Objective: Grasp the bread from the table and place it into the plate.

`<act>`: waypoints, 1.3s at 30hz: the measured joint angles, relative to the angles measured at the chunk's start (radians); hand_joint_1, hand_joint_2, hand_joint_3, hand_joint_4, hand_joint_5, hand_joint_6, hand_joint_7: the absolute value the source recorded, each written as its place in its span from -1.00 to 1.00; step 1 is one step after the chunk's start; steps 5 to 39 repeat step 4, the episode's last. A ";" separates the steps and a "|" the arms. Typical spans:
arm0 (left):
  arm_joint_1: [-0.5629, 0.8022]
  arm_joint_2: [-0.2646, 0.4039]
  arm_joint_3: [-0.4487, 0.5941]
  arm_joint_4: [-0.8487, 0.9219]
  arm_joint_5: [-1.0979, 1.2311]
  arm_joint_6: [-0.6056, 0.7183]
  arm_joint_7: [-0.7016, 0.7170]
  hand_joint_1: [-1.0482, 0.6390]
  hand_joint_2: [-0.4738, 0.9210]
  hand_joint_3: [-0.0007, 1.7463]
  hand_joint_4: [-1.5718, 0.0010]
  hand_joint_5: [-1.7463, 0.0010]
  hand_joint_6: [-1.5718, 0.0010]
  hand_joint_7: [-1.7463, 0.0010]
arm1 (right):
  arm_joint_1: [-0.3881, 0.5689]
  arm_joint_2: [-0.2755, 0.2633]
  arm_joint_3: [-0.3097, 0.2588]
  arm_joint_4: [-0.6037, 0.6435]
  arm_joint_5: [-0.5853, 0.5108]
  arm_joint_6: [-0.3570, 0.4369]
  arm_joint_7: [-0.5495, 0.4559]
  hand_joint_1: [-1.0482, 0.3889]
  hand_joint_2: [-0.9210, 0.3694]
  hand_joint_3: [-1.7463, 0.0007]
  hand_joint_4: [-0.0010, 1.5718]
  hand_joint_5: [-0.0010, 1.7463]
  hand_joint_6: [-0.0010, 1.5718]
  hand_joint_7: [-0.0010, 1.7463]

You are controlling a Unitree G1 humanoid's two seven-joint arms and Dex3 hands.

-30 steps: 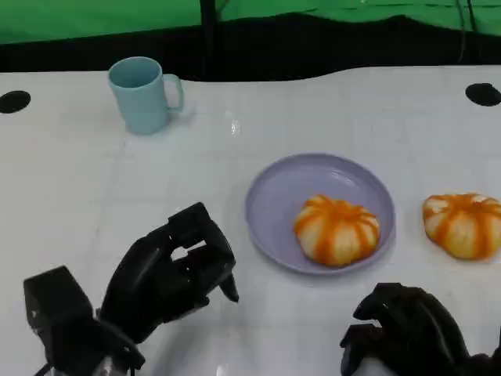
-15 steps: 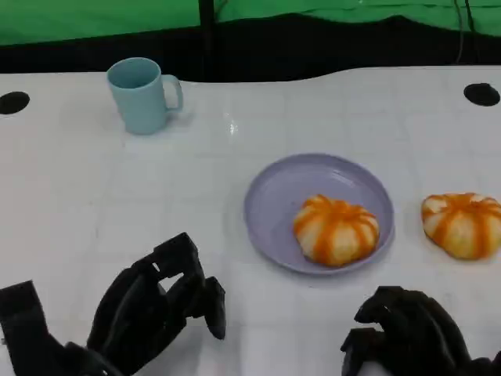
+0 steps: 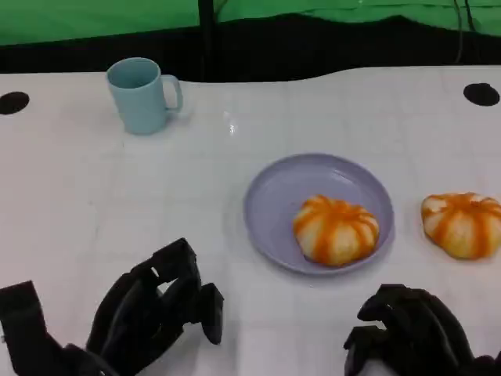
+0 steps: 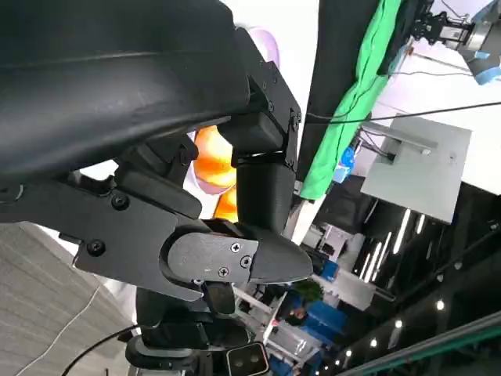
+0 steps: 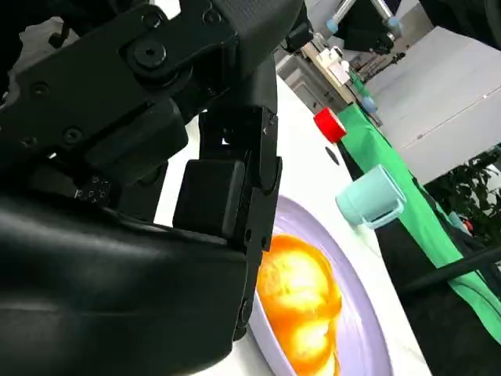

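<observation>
Two orange-striped buns on white surface [image 3: 94, 204]: bun in plate [image 3: 336, 229], sitting right-of-centre inside lavender plate [image 3: 274, 200]; second bun [image 3: 463, 225] right of plate, on surface, apart from plate rim. Same plated bun seen orange past fingers in right wrist view [image 5: 301, 294] and partly in left wrist view [image 4: 213, 153]. Plate rim also in right wrist view [image 5: 368, 329]. Left robot hand [image 3: 156, 309] low at near-left edge of surface, fingers curled fully shut, holding nothing, well apart from plate. Right robot hand [image 3: 411, 329] at near-right edge, fingers curled inward, nothing in them, just short of plate's near rim, not touching either bun. Light blue mug [image 3: 143, 95] upright at far left, handle to right, well apart from plate; also in right wrist view [image 5: 369, 198]. Red cylinder-like item [image 5: 329, 124] beyond mug in right wrist view, unclear what. Black round spots at far left [image 3: 13, 102] and far right [image 3: 481, 94] of surface. Green backdrop [image 3: 94, 16] behind.
</observation>
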 measured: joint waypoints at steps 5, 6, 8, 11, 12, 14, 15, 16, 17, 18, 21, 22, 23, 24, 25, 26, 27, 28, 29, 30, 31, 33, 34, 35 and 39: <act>-0.017 -0.007 0.005 0.010 0.003 -0.002 -0.006 -0.62 1.00 -0.66 -0.15 -1.00 0.14 -1.00 | -0.006 0.000 -0.004 0.002 0.000 0.000 0.000 -0.97 -0.69 1.00 0.99 -0.12 1.00 -0.58; -0.017 -0.007 0.005 0.010 0.003 -0.002 -0.006 -0.62 1.00 -0.66 -0.15 -1.00 0.14 -1.00 | -0.006 0.000 -0.004 0.002 0.000 0.000 0.000 -0.97 -0.69 1.00 0.99 -0.12 1.00 -0.58; -0.017 -0.007 0.005 0.010 0.003 -0.002 -0.006 -0.62 1.00 -0.66 -0.15 -1.00 0.14 -1.00 | -0.006 0.000 -0.004 0.002 0.000 0.000 0.000 -0.97 -0.69 1.00 0.99 -0.12 1.00 -0.58; -0.017 -0.007 0.005 0.010 0.003 -0.002 -0.006 -0.62 1.00 -0.66 -0.15 -1.00 0.14 -1.00 | -0.006 0.000 -0.004 0.002 0.000 0.000 0.000 -0.97 -0.69 1.00 0.99 -0.12 1.00 -0.58; -0.017 -0.007 0.005 0.010 0.003 -0.002 -0.006 -0.62 1.00 -0.66 -0.15 -1.00 0.14 -1.00 | -0.006 0.000 -0.004 0.002 0.000 0.000 0.000 -0.97 -0.69 1.00 0.99 -0.12 1.00 -0.58; -0.017 -0.007 0.005 0.010 0.003 -0.002 -0.006 -0.62 1.00 -0.66 -0.15 -1.00 0.14 -1.00 | -0.006 0.000 -0.004 0.002 0.000 0.000 0.000 -0.97 -0.69 1.00 0.99 -0.12 1.00 -0.58; -0.017 -0.007 0.005 0.010 0.003 -0.002 -0.006 -0.62 1.00 -0.66 -0.15 -1.00 0.14 -1.00 | -0.006 0.000 -0.004 0.002 0.000 0.000 0.000 -0.97 -0.69 1.00 0.99 -0.12 1.00 -0.58; -0.017 -0.007 0.005 0.010 0.003 -0.002 -0.006 -0.62 1.00 -0.66 -0.15 -1.00 0.14 -1.00 | -0.006 0.000 -0.004 0.002 0.000 0.000 0.000 -0.97 -0.69 1.00 0.99 -0.12 1.00 -0.58; -0.017 -0.007 0.005 0.010 0.003 -0.002 -0.006 -0.62 1.00 -0.66 -0.15 -1.00 0.14 -1.00 | -0.006 0.000 -0.004 0.002 0.000 0.000 0.000 -0.97 -0.69 1.00 0.99 -0.12 1.00 -0.58; -0.017 -0.007 0.005 0.010 0.003 -0.002 -0.006 -0.62 1.00 -0.66 -0.15 -1.00 0.14 -1.00 | -0.006 0.000 -0.004 0.002 0.000 0.000 0.000 -0.97 -0.69 1.00 0.99 -0.12 1.00 -0.58; -0.017 -0.007 0.005 0.010 0.003 -0.002 -0.006 -0.62 1.00 -0.66 -0.15 -1.00 0.14 -1.00 | -0.006 0.000 -0.004 0.002 0.000 0.000 0.000 -0.97 -0.69 1.00 0.99 -0.12 1.00 -0.58; -0.017 -0.007 0.005 0.010 0.003 -0.002 -0.006 -0.62 1.00 -0.66 -0.15 -1.00 0.14 -1.00 | -0.006 0.000 -0.004 0.002 0.000 0.000 0.000 -0.97 -0.69 1.00 0.99 -0.12 1.00 -0.58; -0.017 -0.007 0.005 0.010 0.003 -0.002 -0.006 -0.62 1.00 -0.66 -0.15 -1.00 0.14 -1.00 | -0.006 0.000 -0.004 0.002 0.000 0.000 0.000 -0.97 -0.69 1.00 0.99 -0.12 1.00 -0.58; -0.017 -0.007 0.005 0.010 0.003 -0.002 -0.006 -0.62 1.00 -0.66 -0.15 -1.00 0.14 -1.00 | -0.006 0.000 -0.004 0.002 0.000 0.000 0.000 -0.97 -0.69 1.00 0.99 -0.12 1.00 -0.58; -0.017 -0.007 0.005 0.010 0.003 -0.002 -0.006 -0.62 1.00 -0.66 -0.15 -1.00 0.14 -1.00 | -0.006 0.000 -0.004 0.002 0.000 0.000 0.000 -0.97 -0.69 1.00 0.99 -0.12 1.00 -0.58; -0.017 -0.007 0.005 0.010 0.003 -0.002 -0.006 -0.62 1.00 -0.66 -0.15 -1.00 0.14 -1.00 | -0.006 0.000 -0.004 0.002 0.000 0.000 0.000 -0.97 -0.69 1.00 0.99 -0.12 1.00 -0.58; -0.017 -0.007 0.005 0.010 0.003 -0.002 -0.006 -0.62 1.00 -0.66 -0.15 -1.00 0.14 -1.00 | -0.006 0.000 -0.004 0.002 0.000 0.000 0.000 -0.97 -0.69 1.00 0.99 -0.12 1.00 -0.58; -0.017 -0.007 0.005 0.010 0.003 -0.002 -0.006 -0.62 1.00 -0.66 -0.15 -1.00 0.14 -1.00 | -0.006 0.000 -0.004 0.002 0.000 0.000 0.000 -0.97 -0.69 1.00 0.99 -0.12 1.00 -0.58; -0.017 -0.007 0.005 0.010 0.003 -0.002 -0.006 -0.62 1.00 -0.66 -0.15 -1.00 0.14 -1.00 | -0.006 0.000 -0.004 0.002 0.000 0.000 0.000 -0.97 -0.69 1.00 0.99 -0.12 1.00 -0.58; -0.017 -0.007 0.005 0.010 0.003 -0.002 -0.006 -0.62 1.00 -0.66 -0.15 -1.00 0.14 -1.00 | -0.006 0.000 -0.004 0.002 0.000 0.000 0.000 -0.97 -0.69 1.00 0.99 -0.12 1.00 -0.58; -0.017 -0.007 0.005 0.010 0.003 -0.002 -0.006 -0.62 1.00 -0.66 -0.15 -1.00 0.14 -1.00 | -0.006 0.000 -0.004 0.002 0.000 0.000 0.000 -0.97 -0.69 1.00 0.99 -0.12 1.00 -0.58; -0.017 -0.007 0.005 0.010 0.003 -0.002 -0.006 -0.62 1.00 -0.66 -0.15 -1.00 0.14 -1.00 | -0.006 0.000 -0.004 0.002 0.000 0.000 0.000 -0.97 -0.69 1.00 0.99 -0.12 1.00 -0.58; -0.017 -0.007 0.005 0.010 0.003 -0.002 -0.006 -0.62 1.00 -0.66 -0.15 -1.00 0.14 -1.00 | -0.006 0.000 -0.004 0.002 0.000 0.000 0.000 -0.97 -0.69 1.00 0.99 -0.12 1.00 -0.58; -0.017 -0.007 0.005 0.010 0.003 -0.002 -0.006 -0.62 1.00 -0.66 -0.15 -1.00 0.14 -1.00 | -0.006 0.000 -0.004 0.002 0.000 0.000 0.000 -0.97 -0.69 1.00 0.99 -0.12 1.00 -0.58; -0.017 -0.007 0.005 0.010 0.003 -0.002 -0.006 -0.62 1.00 -0.66 -0.15 -1.00 0.14 -1.00 | -0.006 0.000 -0.004 0.002 0.000 0.000 0.000 -0.97 -0.69 1.00 0.99 -0.12 1.00 -0.58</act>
